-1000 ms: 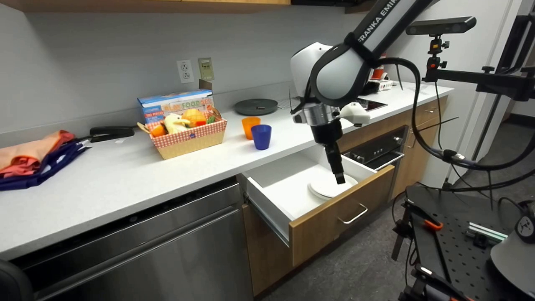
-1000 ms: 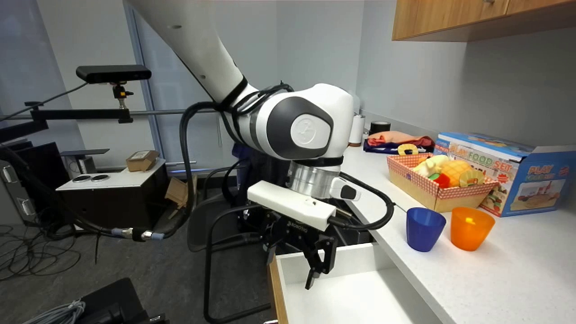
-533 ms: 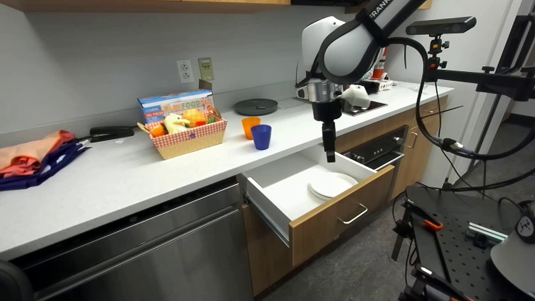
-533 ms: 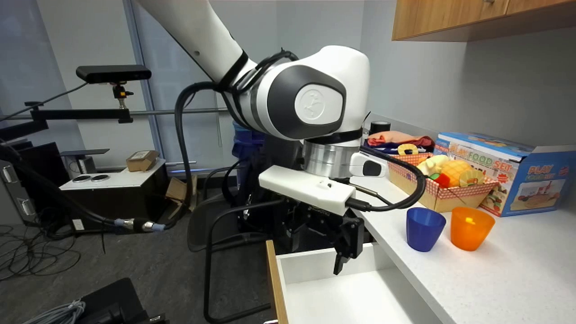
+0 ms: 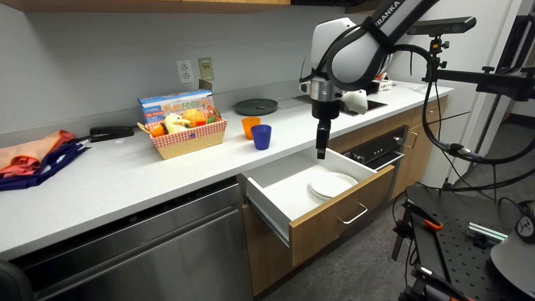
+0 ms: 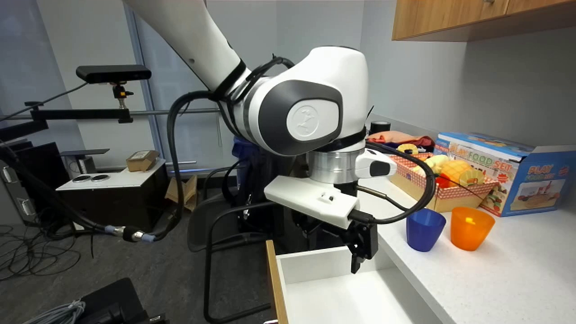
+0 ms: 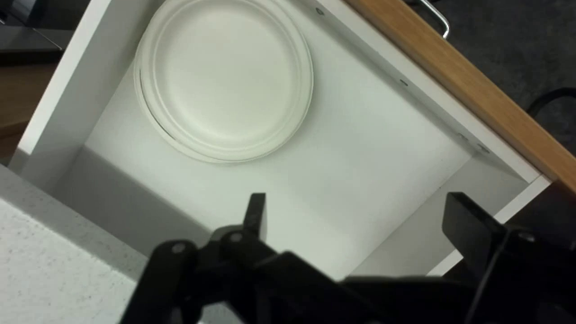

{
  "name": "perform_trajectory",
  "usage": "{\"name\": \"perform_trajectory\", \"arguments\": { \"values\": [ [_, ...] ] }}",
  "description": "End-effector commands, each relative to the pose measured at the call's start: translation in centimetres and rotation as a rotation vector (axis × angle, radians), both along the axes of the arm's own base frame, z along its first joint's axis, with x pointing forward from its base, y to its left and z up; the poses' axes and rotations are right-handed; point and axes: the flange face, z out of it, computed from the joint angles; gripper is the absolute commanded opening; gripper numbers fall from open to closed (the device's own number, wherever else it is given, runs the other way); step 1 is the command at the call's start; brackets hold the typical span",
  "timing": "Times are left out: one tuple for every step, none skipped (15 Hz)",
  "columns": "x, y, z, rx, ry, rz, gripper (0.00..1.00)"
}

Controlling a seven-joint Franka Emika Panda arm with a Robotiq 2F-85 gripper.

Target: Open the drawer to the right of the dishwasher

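Gripper (image 7: 355,198): jaws wide apart, holding nothing. Drawer (image 5: 322,232): beneath the gripper, pulled out, right of the dishwasher (image 5: 167,255). Handle (image 5: 356,217): on the drawer's outer face, running lengthwise, apart from the gripper. Opening looks done; likely need, upward withdrawal.

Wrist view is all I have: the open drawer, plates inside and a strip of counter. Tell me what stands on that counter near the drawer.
Observer: A blue cup stands upright near the front edge of the counter, seen in both exterior views.
Operator: Say what is beside it.
Observer: An orange cup, set farther back from that edge.
Operator: Now place the dishwasher for me.
Observer: In an exterior view, the dishwasher lies just left of the drawer.
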Motion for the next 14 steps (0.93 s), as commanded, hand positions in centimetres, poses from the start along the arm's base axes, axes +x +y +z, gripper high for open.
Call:
{"name": "perform_trajectory", "arguments": {
  "values": [
    [-1.3, 0.3, 0.8, 0.014, -0.075, -0.019, 1.0],
    [-1.6, 0.3, 0.8, 0.02, -0.09, -0.024, 1.0],
    [-1.8, 0.4, 0.8, 0.031, -0.108, -0.024, 1.0],
    [-0.5, 0.2, 0.0, 0.015, -0.061, -0.026, 1.0],
    [-0.7, 0.2, -0.1, 0.016, -0.063, -0.027, 1.0],
    [-0.7, 0.3, -0.2, 0.016, -0.061, -0.027, 1.0],
    [-0.6, 0.2, -0.3, 0.016, -0.059, -0.027, 1.0],
    [-0.7, 0.2, -0.3, 0.016, -0.058, -0.027, 1.0],
    [-0.6, 0.2, -0.3, 0.016, -0.058, -0.027, 1.0],
    [-0.6, 0.2, -0.3, 0.016, -0.058, -0.027, 1.0],
    [-0.6, 0.2, -0.3, 0.016, -0.058, -0.027, 1.0],
    [-0.6, 0.2, -0.3, 0.016, -0.058, -0.027, 1.0],
    [-0.6, 0.2, -0.3, 0.016, -0.058, -0.027, 1.0],
    [-0.6, 0.2, -0.3, 0.016, -0.058, -0.027, 1.0]
  ]
}}
